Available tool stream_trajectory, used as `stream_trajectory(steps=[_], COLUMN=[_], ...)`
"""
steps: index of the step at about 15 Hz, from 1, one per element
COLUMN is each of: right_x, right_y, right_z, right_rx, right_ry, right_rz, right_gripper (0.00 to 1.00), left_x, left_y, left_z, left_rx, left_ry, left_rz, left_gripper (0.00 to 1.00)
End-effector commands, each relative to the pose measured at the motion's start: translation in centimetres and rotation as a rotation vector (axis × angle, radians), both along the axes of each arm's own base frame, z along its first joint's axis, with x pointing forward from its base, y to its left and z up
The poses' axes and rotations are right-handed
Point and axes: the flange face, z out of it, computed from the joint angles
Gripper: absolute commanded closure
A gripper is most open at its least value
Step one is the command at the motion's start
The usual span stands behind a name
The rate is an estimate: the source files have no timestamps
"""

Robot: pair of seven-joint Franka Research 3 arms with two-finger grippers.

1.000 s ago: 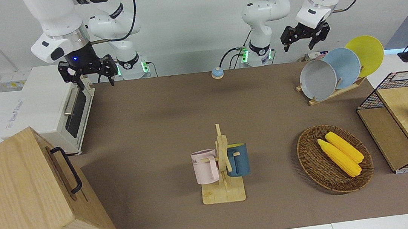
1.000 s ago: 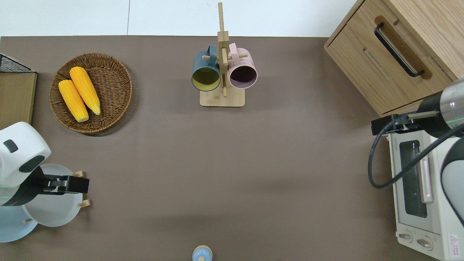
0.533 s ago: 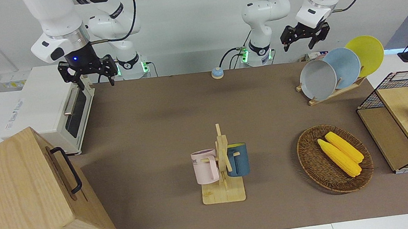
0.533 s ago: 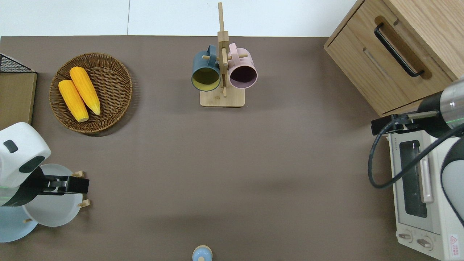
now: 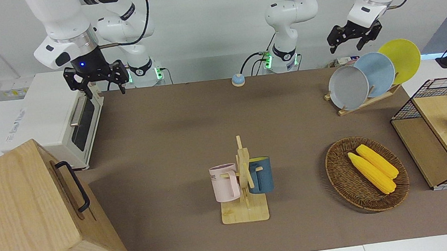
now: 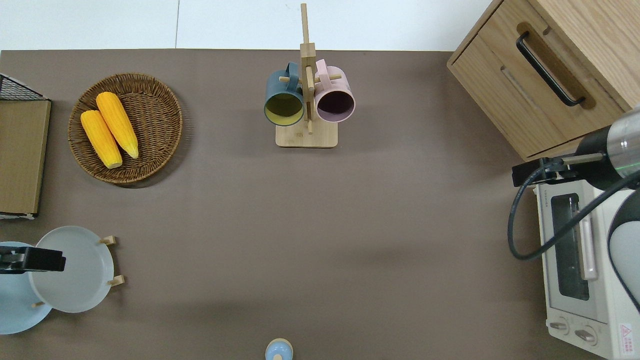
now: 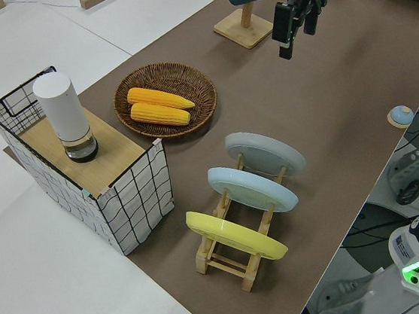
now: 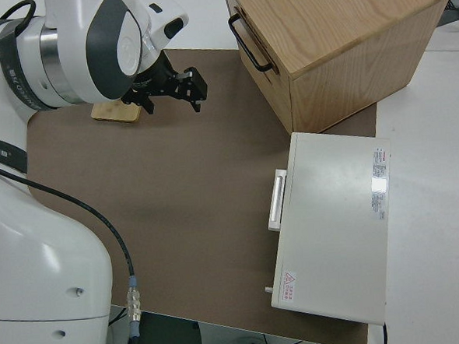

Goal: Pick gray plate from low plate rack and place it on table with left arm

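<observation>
The gray plate (image 5: 348, 87) leans in the end slot of the low plate rack (image 5: 364, 102) at the left arm's end of the table (image 5: 175, 139), the slot nearest the table's middle. It also shows in the overhead view (image 6: 75, 272) and the left side view (image 7: 266, 153). My left gripper (image 5: 350, 39) is open and empty, up in the air. In the overhead view (image 6: 35, 260) it is over the edge where the gray plate meets the light blue plate (image 6: 12, 300). The right gripper (image 5: 96, 82) is open and parked.
A light blue plate (image 5: 378, 72) and a yellow plate (image 5: 401, 59) fill the rack's other slots. A wicker basket with corn (image 5: 368, 174), a wire crate (image 5: 444, 131), a mug stand (image 5: 244, 181), a wooden cabinet (image 5: 30, 220), a toaster oven (image 5: 56, 118) and a small bell (image 5: 238, 80) stand around.
My left gripper has moved toward the left arm's end of the table, from over the gray plate to over its edge by the light blue plate. The plates and right arm are still.
</observation>
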Motion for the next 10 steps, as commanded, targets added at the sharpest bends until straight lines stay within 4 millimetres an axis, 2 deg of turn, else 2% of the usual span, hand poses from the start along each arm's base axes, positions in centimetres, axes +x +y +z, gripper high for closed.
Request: stream_trajectory(steps=[1,2,3,5,7,9,10], right_x=[0.1,0.1,0.1,0.1,0.1,0.1,0.1], right_y=[-0.2,-0.2,-0.2,-0.2,-0.2,-0.2,-0.2], right_z=[0.3,0.3,0.3,0.3,0.3,0.3,0.3], right_rx=[-0.001,-0.001,-0.001,-0.001,-0.001,-0.001,-0.001], right_ry=[0.004,0.004,0.005,0.004,0.004,0.005,0.005], right_rz=[-0.016,-0.016,-0.016,-0.016,-0.016,-0.016,-0.016], right_gripper=[0.017,0.017,0.017,0.017,0.017,0.017,0.017], left_x=[-0.9,-1.4,-1.8,-1.6,-1.4,-1.5,-1.5], left_y=[2.1,3.0,4.1,6.6,8.1,8.3,8.2], left_z=[0.4,0.0,-1.6,-5.8,-9.7,-12.4,-13.0], left_rx=[0.058,0.057,0.046,0.033,0.027,0.027,0.026], left_ry=[-0.023,-0.032,-0.015,-0.036,-0.055,-0.069,-0.065], left_rz=[-0.043,-0.027,-0.026,-0.012,-0.003,0.001,0.001], left_gripper=[0.01,0.01,0.01,0.01,0.01,0.01,0.01])
